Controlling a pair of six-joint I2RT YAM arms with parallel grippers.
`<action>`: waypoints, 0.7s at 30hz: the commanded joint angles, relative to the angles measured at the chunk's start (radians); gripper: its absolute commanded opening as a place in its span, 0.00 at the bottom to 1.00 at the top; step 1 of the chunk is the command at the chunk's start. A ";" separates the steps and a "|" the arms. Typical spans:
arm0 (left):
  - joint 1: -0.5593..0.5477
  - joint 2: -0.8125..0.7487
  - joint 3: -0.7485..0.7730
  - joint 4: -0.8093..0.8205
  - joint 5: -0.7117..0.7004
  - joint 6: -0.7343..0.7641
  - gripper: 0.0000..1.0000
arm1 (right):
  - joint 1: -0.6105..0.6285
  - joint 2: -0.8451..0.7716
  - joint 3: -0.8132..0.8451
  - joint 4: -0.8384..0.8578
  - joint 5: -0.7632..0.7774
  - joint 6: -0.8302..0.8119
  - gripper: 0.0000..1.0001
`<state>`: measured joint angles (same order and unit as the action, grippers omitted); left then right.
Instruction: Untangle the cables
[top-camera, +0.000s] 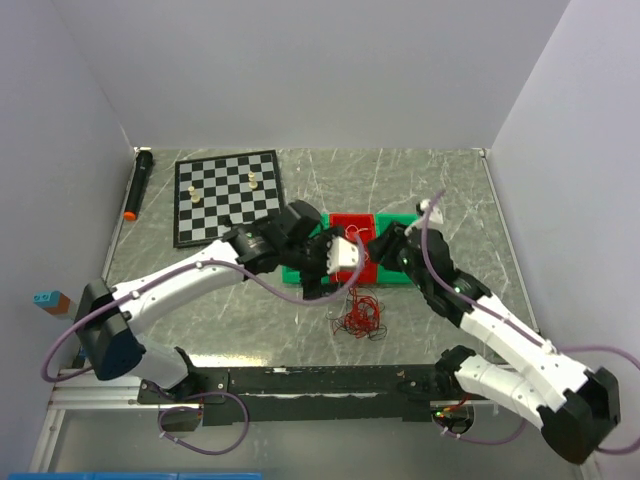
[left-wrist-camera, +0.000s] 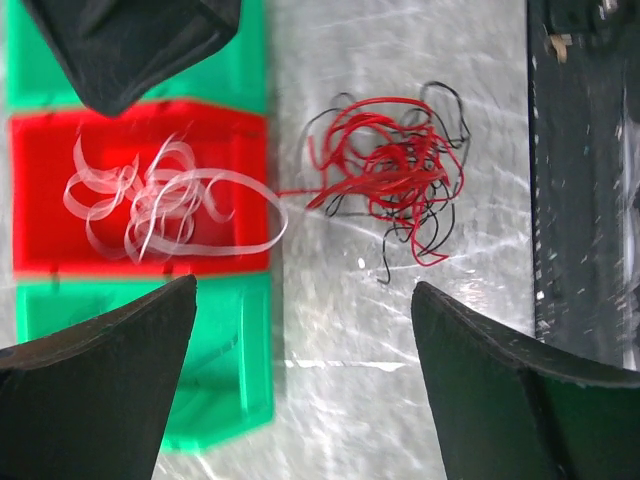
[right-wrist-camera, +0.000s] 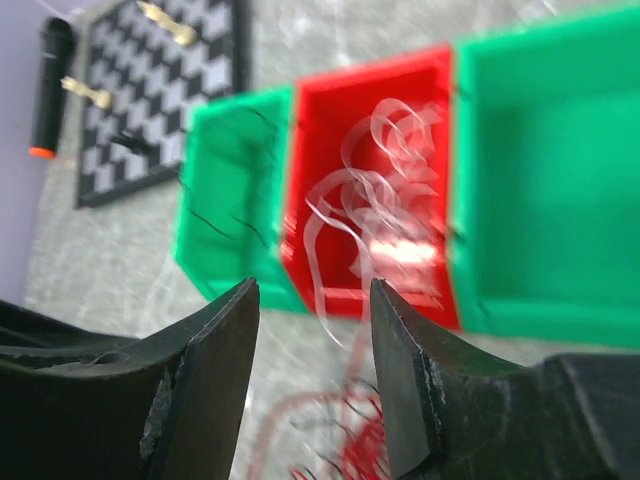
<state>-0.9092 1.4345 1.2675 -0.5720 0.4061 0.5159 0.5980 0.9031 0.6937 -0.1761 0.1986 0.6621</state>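
The tangle of thin red and dark wires lies on the table in front of the bins; it also shows in the left wrist view and blurred at the bottom of the right wrist view. Loose white wires lie in the red bin, and one loop hangs over its front edge towards the tangle. My left gripper is open and empty above the table beside the bins. My right gripper is open, with the hanging white strand seen between its fingers, not pinched.
Green bins flank the red one; the left one holds thin dark strands. A chessboard with a few pieces lies at the back left, and a black stick with an orange tip lies by the left wall.
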 joint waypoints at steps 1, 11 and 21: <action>-0.056 0.084 0.044 0.043 0.013 0.200 0.93 | -0.020 -0.143 -0.098 -0.115 0.024 0.051 0.55; -0.088 0.290 0.214 0.012 0.065 0.292 0.80 | -0.021 -0.193 -0.241 -0.119 -0.089 0.119 0.53; -0.132 0.270 0.251 -0.164 0.143 0.240 0.10 | -0.020 -0.027 -0.304 0.050 -0.320 0.117 0.50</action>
<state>-1.0260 1.7447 1.4815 -0.6476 0.4763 0.7761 0.5816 0.8314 0.4110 -0.2325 -0.0032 0.7650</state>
